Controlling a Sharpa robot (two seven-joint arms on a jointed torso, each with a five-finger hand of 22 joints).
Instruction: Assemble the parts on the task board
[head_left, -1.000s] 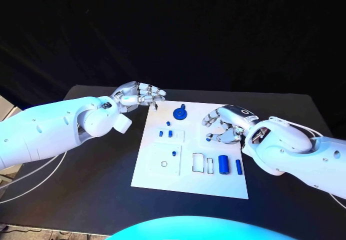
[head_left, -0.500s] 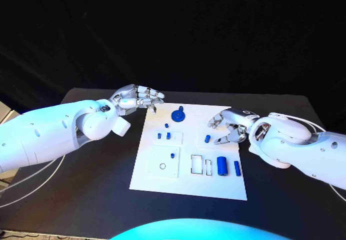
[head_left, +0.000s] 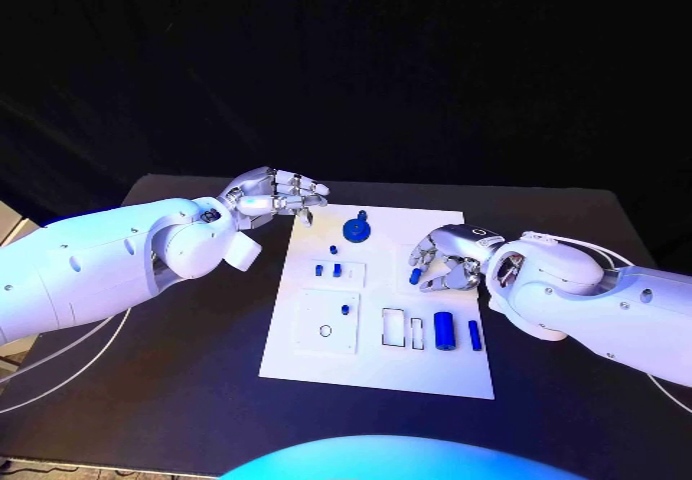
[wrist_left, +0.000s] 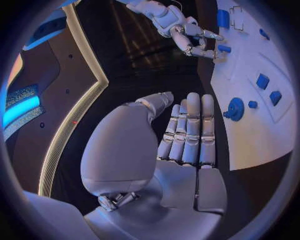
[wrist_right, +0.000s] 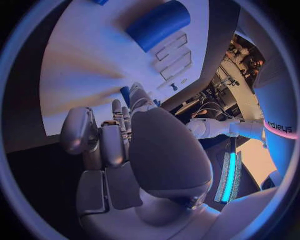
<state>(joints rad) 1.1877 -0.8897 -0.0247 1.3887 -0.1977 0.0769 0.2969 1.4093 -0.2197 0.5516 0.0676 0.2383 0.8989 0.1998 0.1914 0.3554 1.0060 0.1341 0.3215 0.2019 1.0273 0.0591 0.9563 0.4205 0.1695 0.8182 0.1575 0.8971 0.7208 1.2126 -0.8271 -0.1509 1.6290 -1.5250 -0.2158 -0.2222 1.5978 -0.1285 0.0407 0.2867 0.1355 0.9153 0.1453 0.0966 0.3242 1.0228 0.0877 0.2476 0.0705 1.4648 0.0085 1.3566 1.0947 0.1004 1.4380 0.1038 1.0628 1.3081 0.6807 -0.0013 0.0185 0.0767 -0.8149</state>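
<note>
The white task board (head_left: 378, 352) lay in the middle of the black bench (head_left: 173, 380), with small blue parts (head_left: 444, 328) on it. The right robot hand (head_left: 444, 262) hung over the board's right side, reaching for a small blue peg (head_left: 417, 275) under its fingertips. The left robot hand (head_left: 274, 192) hovered beside the board's far left corner, fingers pressed together and curled, holding nothing.

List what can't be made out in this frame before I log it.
- Head view: whether the right hand actually touches the small blue part; its fingers cover the contact.
- Right wrist view: that part is mostly hidden behind the fingers.
- Head view: small blue pieces on the task board, too small to identify.
</note>
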